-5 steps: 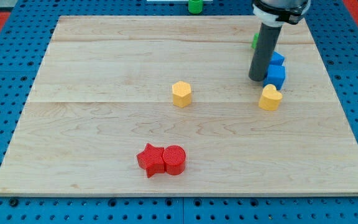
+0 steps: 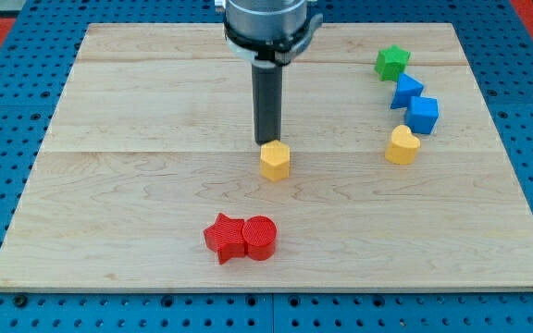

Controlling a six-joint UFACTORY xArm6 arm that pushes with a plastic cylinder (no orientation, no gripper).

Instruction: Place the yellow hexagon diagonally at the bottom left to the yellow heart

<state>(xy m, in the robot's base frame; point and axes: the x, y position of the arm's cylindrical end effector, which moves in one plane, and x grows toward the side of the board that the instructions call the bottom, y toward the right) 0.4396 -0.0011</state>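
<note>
The yellow hexagon (image 2: 275, 160) lies near the middle of the wooden board. My tip (image 2: 267, 141) touches its upper edge, just above and slightly left of it. The yellow heart (image 2: 401, 145) lies to the view's right, at about the same height as the hexagon, some way apart from it.
Two blue blocks (image 2: 423, 115) (image 2: 405, 91) and a green star (image 2: 391, 62) stand in a line above the heart. A red star (image 2: 223, 238) and a red cylinder (image 2: 260, 238) touch each other near the board's bottom. My arm hides the green block beyond the top edge.
My tip has swept left from beside the blue blocks to the hexagon's upper edge. The hexagon has shifted slightly down. The green star is now uncovered.
</note>
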